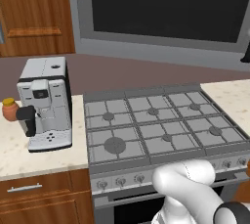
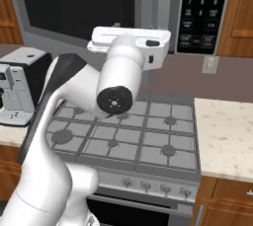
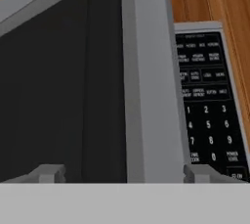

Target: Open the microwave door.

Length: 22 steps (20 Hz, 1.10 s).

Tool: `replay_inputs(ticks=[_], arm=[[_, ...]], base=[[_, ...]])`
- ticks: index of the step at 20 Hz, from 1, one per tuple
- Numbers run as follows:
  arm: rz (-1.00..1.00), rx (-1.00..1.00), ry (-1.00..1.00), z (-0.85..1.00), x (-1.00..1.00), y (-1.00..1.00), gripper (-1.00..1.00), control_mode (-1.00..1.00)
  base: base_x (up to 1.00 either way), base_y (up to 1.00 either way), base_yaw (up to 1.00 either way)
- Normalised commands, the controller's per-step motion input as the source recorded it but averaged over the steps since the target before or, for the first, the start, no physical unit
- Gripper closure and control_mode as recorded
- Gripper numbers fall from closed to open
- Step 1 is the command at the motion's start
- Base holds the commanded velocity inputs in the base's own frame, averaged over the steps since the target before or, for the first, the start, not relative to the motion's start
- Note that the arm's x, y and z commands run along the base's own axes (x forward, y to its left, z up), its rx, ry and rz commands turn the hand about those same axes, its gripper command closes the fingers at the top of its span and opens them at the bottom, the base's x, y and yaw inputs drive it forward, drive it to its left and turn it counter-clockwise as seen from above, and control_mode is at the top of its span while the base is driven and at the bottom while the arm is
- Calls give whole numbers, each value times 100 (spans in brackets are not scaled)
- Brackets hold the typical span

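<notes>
The microwave door (image 2: 74, 3) is a grey-framed panel with a big dark glass window (image 1: 166, 3), hanging above the stove. Its keypad (image 2: 202, 8) sits to the right. My raised hand (image 2: 129, 40) points at the door's right side, close to it. In the hand view my gripper (image 3: 122, 174) is open, with its fingertips (image 3: 46, 173) wide apart. They straddle the grey frame strip (image 3: 151, 96) and a dark vertical band (image 3: 105, 81) beside it, which may be the black handle. Nothing is held. The door looks partly open, standing out in front of the keypad (image 3: 207, 110) panel.
A gas stove (image 1: 161, 125) lies below the microwave. A white coffee machine (image 1: 44, 103) and a small orange jar (image 1: 10, 109) stand on the left counter. Brown wooden cabinets (image 1: 34, 12) flank the microwave. A beige counter (image 2: 225, 131) lies right of the stove.
</notes>
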Motion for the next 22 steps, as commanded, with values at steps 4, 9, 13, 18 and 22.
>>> replay_inputs(ticks=[4, 9, 13, 18, 22], arm=[[-8, 1, 0, 0, -100, -89, -100, -100], [0, 17, 11, 2, -53, -100, -100, -100], [10, 34, 43, 0, 2, -66, -100, -100], [9, 50, 45, -23, 2, -26, -100, -100], [1, 40, 19, -76, 0, 0, -100, -100]], base=[[0, 0, 0], [0, 0, 0], [0, 0, 0], [0, 0, 0], [0, 0, 0]])
